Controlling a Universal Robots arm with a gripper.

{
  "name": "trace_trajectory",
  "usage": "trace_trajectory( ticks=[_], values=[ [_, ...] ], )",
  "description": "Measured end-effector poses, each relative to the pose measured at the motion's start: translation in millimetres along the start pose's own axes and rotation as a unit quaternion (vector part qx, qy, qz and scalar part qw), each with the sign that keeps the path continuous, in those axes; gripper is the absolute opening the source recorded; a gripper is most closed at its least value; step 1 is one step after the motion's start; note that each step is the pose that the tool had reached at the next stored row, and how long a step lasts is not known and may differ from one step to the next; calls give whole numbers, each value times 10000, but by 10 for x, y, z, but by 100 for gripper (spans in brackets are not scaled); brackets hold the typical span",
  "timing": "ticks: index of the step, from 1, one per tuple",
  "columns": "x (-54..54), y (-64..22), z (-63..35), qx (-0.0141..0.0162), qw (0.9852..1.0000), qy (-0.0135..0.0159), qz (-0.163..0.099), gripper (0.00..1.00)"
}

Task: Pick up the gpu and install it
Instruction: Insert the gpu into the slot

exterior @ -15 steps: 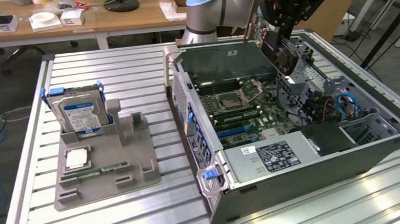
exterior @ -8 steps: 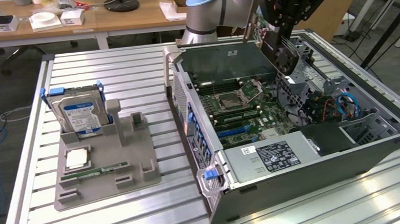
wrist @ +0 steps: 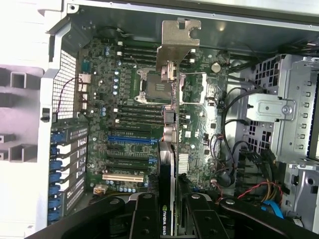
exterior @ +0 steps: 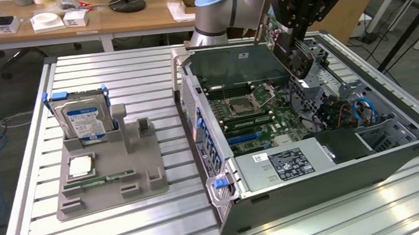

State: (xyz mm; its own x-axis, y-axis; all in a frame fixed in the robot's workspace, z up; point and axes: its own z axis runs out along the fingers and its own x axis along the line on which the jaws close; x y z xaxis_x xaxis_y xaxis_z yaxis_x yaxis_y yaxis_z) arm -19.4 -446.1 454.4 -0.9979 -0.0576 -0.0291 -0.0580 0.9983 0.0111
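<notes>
Gripper [wrist: 167, 211]: you are looking at its jaws clamping the gpu [wrist: 166, 169] from both sides.
Gpu: it is hanging edge-on over the open computer case [exterior: 383, 146], above the motherboard [exterior: 260, 115], with its silver bracket [wrist: 179, 45] at the far end.
Desk [exterior: 121, 68]: it is carrying the case and, at the exterior view's left, a grey holder [exterior: 119, 176] with a hard drive [exterior: 82, 120].

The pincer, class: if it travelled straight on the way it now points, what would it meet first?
The pincer holds the gpu edge-on, so the card leads. Straight on lies the motherboard, beside the CPU socket and the ends of the expansion slots. Probably the board first; depth is unclear.
</notes>
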Motion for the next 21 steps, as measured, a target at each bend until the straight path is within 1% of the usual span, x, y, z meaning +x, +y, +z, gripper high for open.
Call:
trace_trajectory(
  ticks=[21],
  values=[
    [0, 0, 0, -6, 9998, 2, -198, 25]
  ],
)
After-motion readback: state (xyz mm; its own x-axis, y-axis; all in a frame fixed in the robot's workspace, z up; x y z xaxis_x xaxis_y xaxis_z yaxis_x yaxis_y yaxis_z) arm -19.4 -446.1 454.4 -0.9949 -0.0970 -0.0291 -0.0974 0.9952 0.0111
